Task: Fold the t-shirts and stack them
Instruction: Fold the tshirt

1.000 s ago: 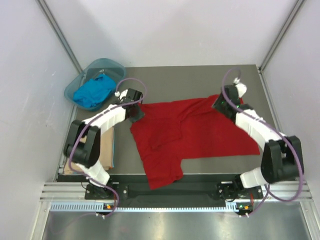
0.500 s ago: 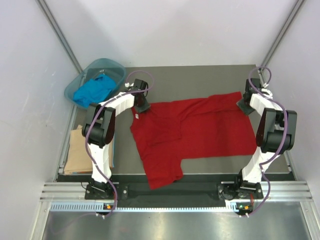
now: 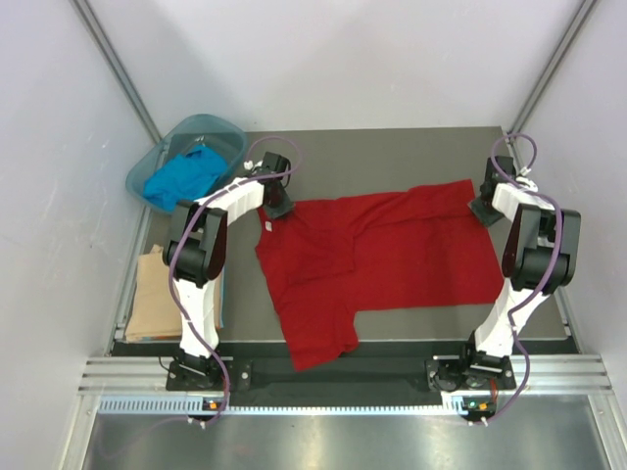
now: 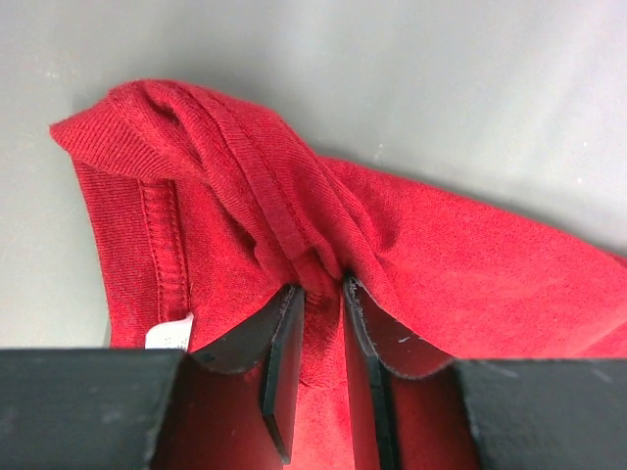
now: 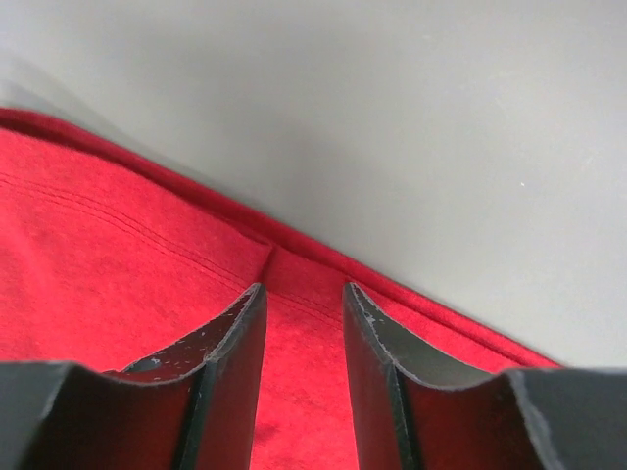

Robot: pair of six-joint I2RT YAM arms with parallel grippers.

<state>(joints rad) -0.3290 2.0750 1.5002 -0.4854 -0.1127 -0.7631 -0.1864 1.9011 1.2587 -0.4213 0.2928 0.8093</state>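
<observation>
The red shirt [image 3: 392, 255] lies spread on the grey table [image 3: 392, 157], mostly flat, its long side running left to right; one sleeve is folded in over the chest, and a flap reaches toward the near edge at the left. The cloth is deep red, a fine knit with stitched hems; a small white label [image 4: 168, 336] shows at the neck.

The left gripper [image 3: 279, 206] sits on the shirt's far left corner; the wrist view shows its fingers [image 4: 279, 362] drawn close together, pinching a bunched ridge of cloth that rises in folds just beyond the tips. The right gripper [image 3: 484, 210] is at the far right corner; its fingers [image 5: 235, 343] stand a narrow gap apart over the hemmed edge, with flat red cloth showing between them; whether they clamp it I cannot tell.

The blue shirt [image 3: 184, 176] is crumpled in the teal basin [image 3: 235, 137] at the far left; the tan shirt [image 3: 162, 294] lies flat at the table's left edge, near the left arm's base.
</observation>
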